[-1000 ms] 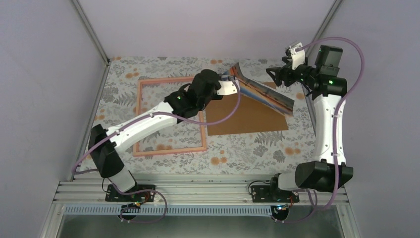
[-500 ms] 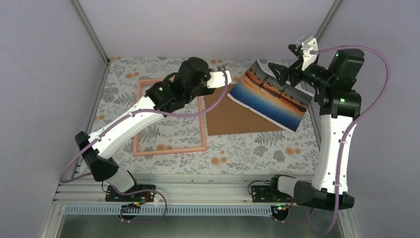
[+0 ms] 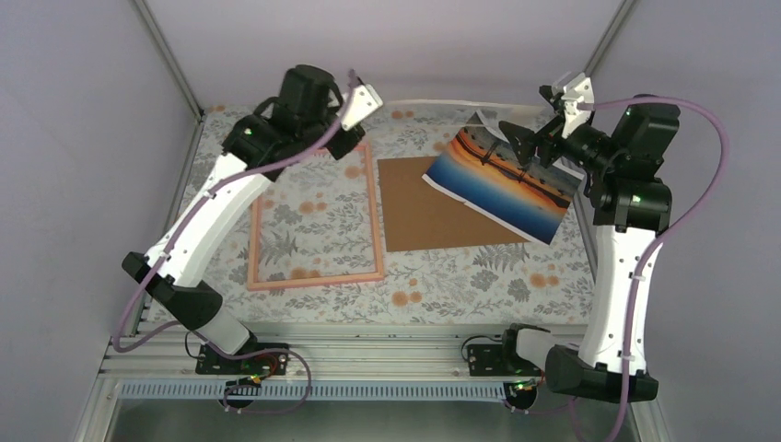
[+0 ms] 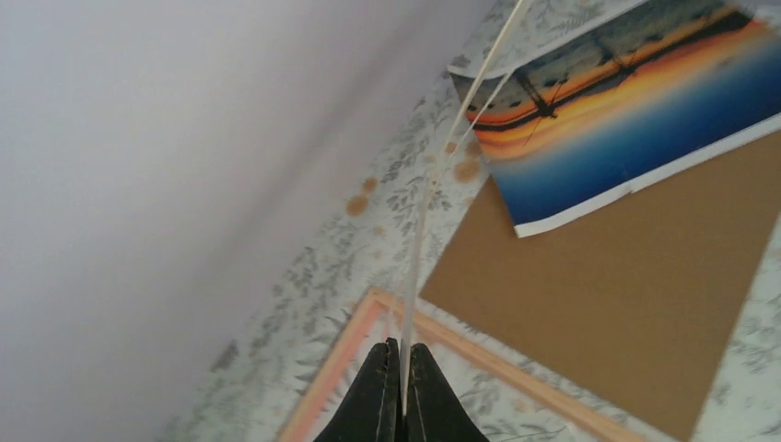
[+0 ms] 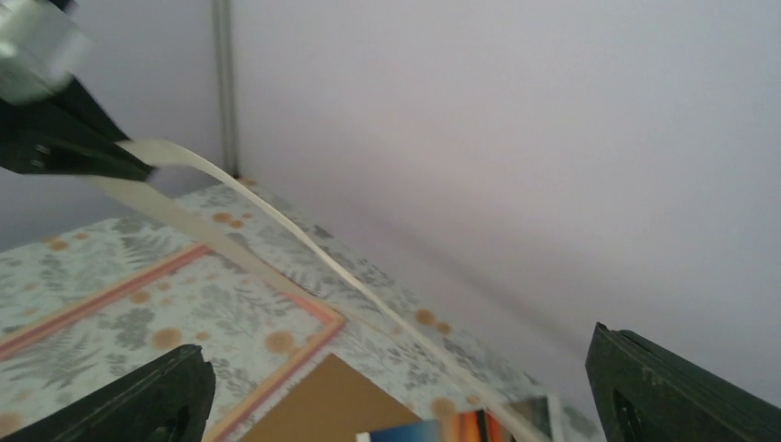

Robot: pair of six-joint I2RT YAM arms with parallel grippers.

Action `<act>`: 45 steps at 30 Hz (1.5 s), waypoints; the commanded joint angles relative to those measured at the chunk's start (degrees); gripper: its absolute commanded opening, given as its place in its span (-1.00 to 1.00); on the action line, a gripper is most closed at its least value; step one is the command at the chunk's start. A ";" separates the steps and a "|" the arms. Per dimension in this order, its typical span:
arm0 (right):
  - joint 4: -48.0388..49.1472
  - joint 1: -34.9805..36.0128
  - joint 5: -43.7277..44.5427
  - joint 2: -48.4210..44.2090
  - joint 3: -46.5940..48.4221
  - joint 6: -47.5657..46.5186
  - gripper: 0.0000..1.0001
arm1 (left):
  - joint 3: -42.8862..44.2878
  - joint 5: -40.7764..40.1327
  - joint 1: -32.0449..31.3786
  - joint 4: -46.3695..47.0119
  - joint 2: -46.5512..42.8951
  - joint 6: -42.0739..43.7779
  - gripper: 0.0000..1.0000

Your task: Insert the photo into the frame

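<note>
Evidently the left gripper point(image 4: 400, 359) is pinched tight on a thin white mat point(image 5: 170, 152), seen edge-on. The mat is lifted above the far side of the brown backing board point(image 3: 433, 216) and stretches toward the board's far right corner. The right gripper point(image 5: 396, 368) hangs there with its jaws spread wide, holding nothing. The photo point(image 3: 502, 184) lies picture-up, partly on the board's far right corner and partly past the board's right edge. The pink frame point(image 3: 376, 221) lies flat just left of the board on the floral tablecloth point(image 3: 460, 276).
</note>
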 commanded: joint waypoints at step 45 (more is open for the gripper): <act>20.31 11.40 -7.45 10.96 -35.29 23.28 0.73 | -64.24 39.06 49.94 2.41 -22.18 -45.76 -0.95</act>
